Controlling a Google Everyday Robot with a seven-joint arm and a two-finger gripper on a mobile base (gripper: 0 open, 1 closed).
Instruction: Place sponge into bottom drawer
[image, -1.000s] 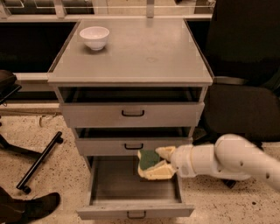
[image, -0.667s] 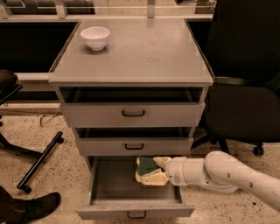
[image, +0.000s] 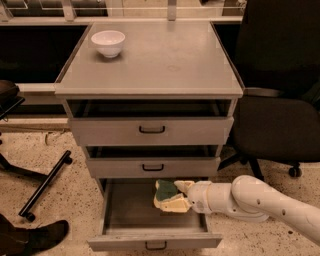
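Holding the sponge (image: 164, 189) clamped in our hand (image: 175, 196) over the open bottom drawer (image: 131, 212), we judge it light and soft; gripping its sides suits it.

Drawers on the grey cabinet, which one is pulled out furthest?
The bottom drawer, the lowest: its floor shows, while the top drawer and middle drawer barely stick out. The gripper holds the sponge over it.
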